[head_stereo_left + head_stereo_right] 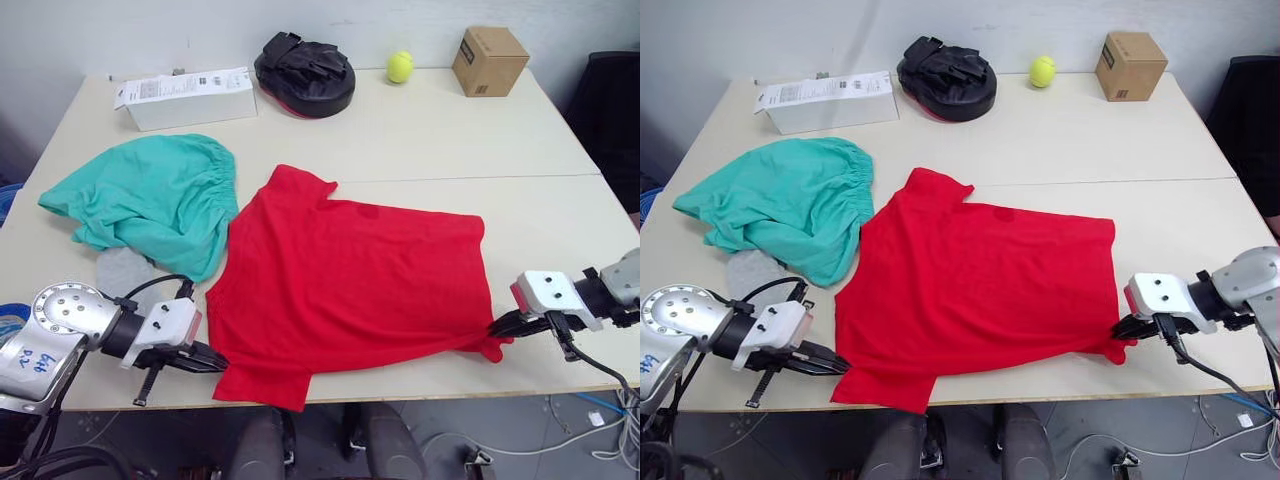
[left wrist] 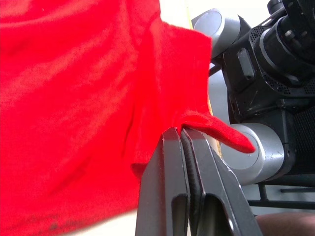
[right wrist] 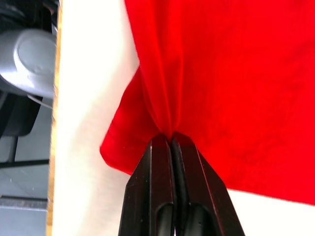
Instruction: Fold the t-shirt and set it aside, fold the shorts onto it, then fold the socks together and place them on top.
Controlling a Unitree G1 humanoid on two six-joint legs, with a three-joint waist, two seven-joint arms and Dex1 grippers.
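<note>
The red t-shirt (image 1: 350,280) lies spread flat across the front half of the table. My left gripper (image 1: 215,362) is shut on its near left edge, pinching a fold of red cloth (image 2: 197,123). My right gripper (image 1: 497,326) is shut on the shirt's near right corner (image 3: 162,113). The teal-green shorts (image 1: 150,200) lie bunched to the left of the shirt. A grey sock (image 1: 125,268) peeks out from under the shorts' near edge, partly covered.
At the back of the table (image 1: 450,140) stand a white box (image 1: 185,97), a black padded mitt (image 1: 305,72), a yellow-green ball (image 1: 399,66) and a cardboard box (image 1: 488,60). A seam crosses the table behind the shirt.
</note>
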